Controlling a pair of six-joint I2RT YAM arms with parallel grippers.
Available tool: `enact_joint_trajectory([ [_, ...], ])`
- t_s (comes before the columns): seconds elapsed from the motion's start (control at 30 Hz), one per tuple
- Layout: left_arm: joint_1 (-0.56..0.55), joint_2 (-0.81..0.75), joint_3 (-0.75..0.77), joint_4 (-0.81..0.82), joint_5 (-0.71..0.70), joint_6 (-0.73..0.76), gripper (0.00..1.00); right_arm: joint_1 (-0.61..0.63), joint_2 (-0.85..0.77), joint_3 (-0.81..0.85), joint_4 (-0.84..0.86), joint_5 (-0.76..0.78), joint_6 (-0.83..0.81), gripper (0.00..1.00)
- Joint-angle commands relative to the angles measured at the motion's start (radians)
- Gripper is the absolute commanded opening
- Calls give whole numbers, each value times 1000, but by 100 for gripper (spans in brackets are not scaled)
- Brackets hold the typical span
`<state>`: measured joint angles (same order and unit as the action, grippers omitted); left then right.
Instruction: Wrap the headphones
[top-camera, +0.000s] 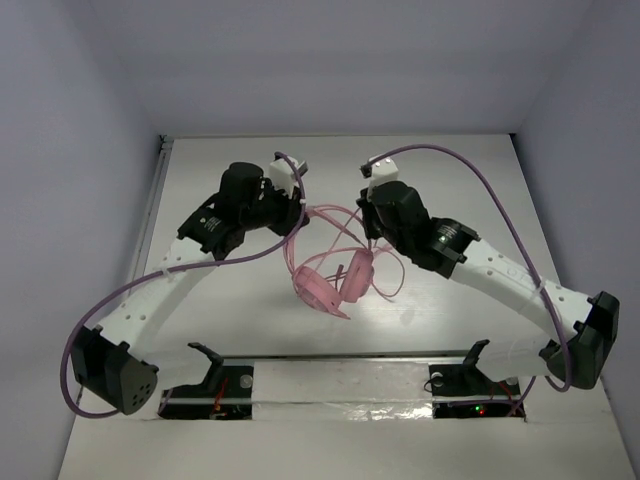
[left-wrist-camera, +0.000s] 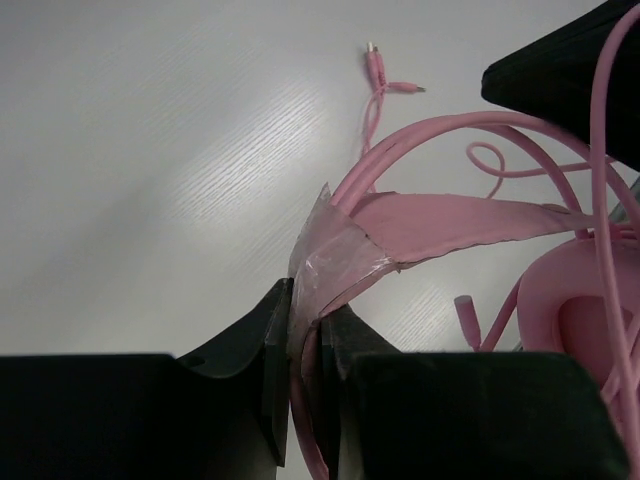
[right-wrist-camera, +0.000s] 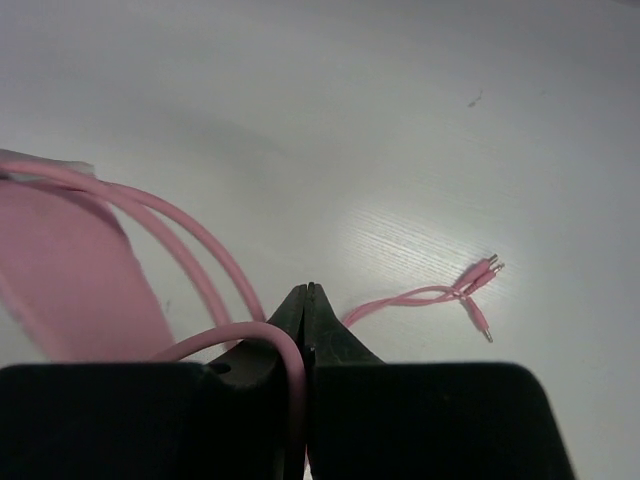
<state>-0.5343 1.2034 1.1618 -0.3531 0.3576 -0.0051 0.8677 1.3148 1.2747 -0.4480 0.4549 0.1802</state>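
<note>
Two sets of fingers (left-wrist-camera: 268, 385) on headphones (top-camera: 335, 283)

White woodgrain table (top-camera: 450, 170), glare patch near front; plain lavender walls (top-camera: 330, 60) three sides.

The headphones (top-camera: 332, 280) hang mid-frame above the table (top-camera: 460, 180), between the two arms. The left gripper (top-camera: 296, 222) grips their headband (left-wrist-camera: 450, 225) at upper left. The right gripper (top-camera: 373, 238) pinches the cable (right-wrist-camera: 405, 298) at upper right.
</note>
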Motion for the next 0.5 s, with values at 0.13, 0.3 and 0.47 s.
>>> enact_joint_trajectory([
  [0.13,132,-33,0,175,295,-128,0,-26,-155,-138,132,70,102,19],
  [0.3,151,-27,13,235,382,-188,0,-26,-186,-187,155,33,140,33],
  [0.47,171,-27,41,259,383,-217,0,-26,-193,-241,221,-28,176,33],
])
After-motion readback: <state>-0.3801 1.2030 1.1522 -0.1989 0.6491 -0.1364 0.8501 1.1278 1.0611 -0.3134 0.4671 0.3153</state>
